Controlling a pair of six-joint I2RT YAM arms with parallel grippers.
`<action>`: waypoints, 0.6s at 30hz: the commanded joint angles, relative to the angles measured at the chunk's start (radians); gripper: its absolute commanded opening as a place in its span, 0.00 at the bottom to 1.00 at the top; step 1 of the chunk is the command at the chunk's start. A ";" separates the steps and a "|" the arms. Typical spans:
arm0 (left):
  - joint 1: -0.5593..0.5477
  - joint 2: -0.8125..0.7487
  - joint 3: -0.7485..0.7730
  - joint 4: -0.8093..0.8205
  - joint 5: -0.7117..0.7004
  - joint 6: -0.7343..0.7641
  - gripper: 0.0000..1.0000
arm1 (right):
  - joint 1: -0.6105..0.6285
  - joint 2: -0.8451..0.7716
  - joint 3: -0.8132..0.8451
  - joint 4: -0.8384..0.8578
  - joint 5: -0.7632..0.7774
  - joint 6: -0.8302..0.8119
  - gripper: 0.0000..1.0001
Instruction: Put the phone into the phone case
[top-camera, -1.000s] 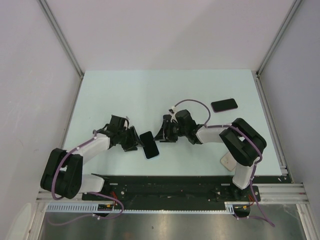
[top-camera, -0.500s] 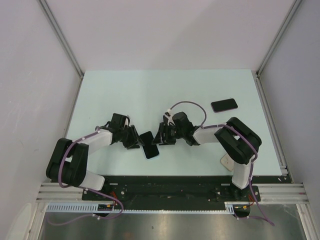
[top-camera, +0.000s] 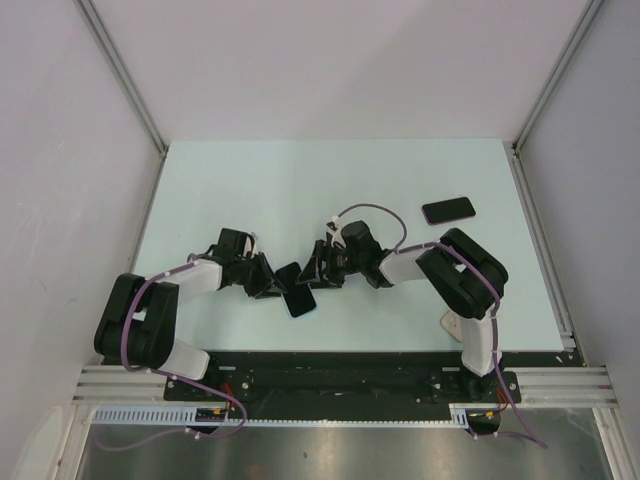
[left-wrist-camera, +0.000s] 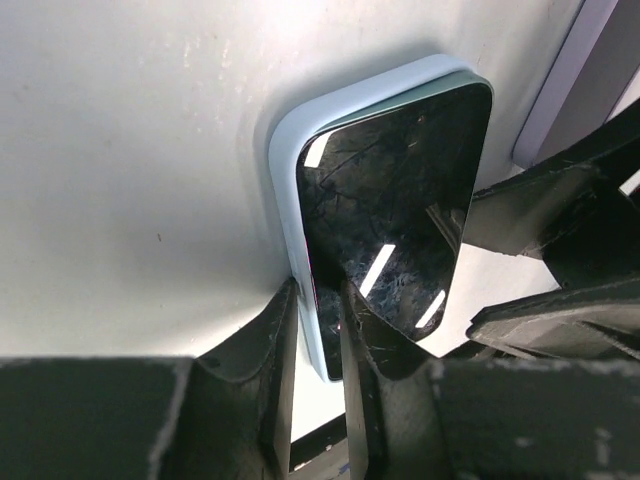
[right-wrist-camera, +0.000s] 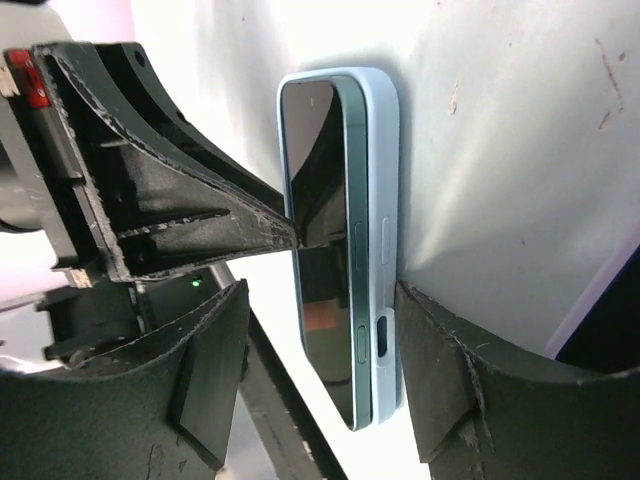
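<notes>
So the phone (left-wrist-camera: 390, 220) is sitting on the light blue phone case (left-wrist-camera: 285, 170) but isn't fully popped in, as far as I can tell. From the right wrist view its long side rides above the case wall instead of sinking behind it. The pair lies close to the near edge of the surface (top-camera: 300, 180), a bit left of the middle, right between the two arms. The left claw (left-wrist-camera: 315, 320) is clenched over one long edge, one finger on the screen and the other on the outside of the case, so it's grasping phone and case together. The right claw (right-wrist-camera: 320, 300) is released, with its fingers straddling the pair and a gap on the screen side. My take on doing this bit well: squeeze straight through the thickness, glass against case back, and work along the edge rather than crushing one spot, since case lips usually snap in corner by corner. I'd have the right claw brace the opposite side so the whole thing doesn't skate across the surface. Watch for the finger slipping on that glossy screen. There's another dark phone (top-camera: 447, 210) over toward the right edge, well apart, so just leave it.
</notes>
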 joint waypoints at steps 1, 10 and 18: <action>-0.004 -0.006 -0.029 0.063 0.132 -0.032 0.24 | 0.010 0.035 0.014 0.307 -0.154 0.198 0.64; 0.027 -0.022 -0.042 0.066 0.154 -0.020 0.23 | -0.002 0.095 -0.052 0.582 -0.198 0.378 0.59; 0.042 -0.022 -0.035 0.050 0.146 -0.003 0.23 | -0.012 0.055 -0.072 0.455 -0.178 0.283 0.46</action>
